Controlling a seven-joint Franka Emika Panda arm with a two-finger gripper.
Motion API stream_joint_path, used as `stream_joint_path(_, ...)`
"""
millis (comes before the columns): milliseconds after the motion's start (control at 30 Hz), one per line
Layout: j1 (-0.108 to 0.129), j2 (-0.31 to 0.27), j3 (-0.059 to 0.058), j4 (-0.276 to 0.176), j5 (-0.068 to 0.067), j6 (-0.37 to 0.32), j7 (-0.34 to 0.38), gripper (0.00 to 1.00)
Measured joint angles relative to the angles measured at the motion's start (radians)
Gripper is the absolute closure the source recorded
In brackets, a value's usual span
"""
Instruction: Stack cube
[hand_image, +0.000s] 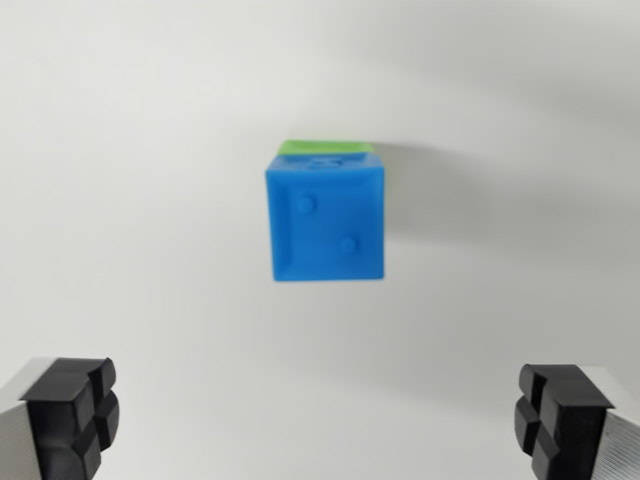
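A blue cube (327, 222) with two raised dots on its top face sits on a white surface (150, 150) in the middle of the wrist view. A green cube (326, 147) shows only as a thin strip past the blue cube's far edge; whether it is under or behind the blue one I cannot tell. My gripper (318, 415) hangs above, nearer the bottom of the view. Its black-padded fingers (75, 415) stand wide apart at the lower corners, open, with nothing between them. The blue cube lies apart from both pads.
The cubes cast a soft shadow (430, 200) toward the wrist view's right. Plain white surface surrounds them on every side.
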Motion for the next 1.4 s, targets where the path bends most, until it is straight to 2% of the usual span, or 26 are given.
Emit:
stream_joint_path(800, 0.000, -0.110, 0.000, 0.117, -0.005, -0.227, 0.003, 0.00)
stream_joint_path(1133, 0.000, -0.129, 0.000, 0.160, -0.005, -0.288, 0.004, 0.00)
stream_joint_path(1400, 0.000, -0.134, 0.000, 0.178, -0.005, -0.311, 0.004, 0.00)
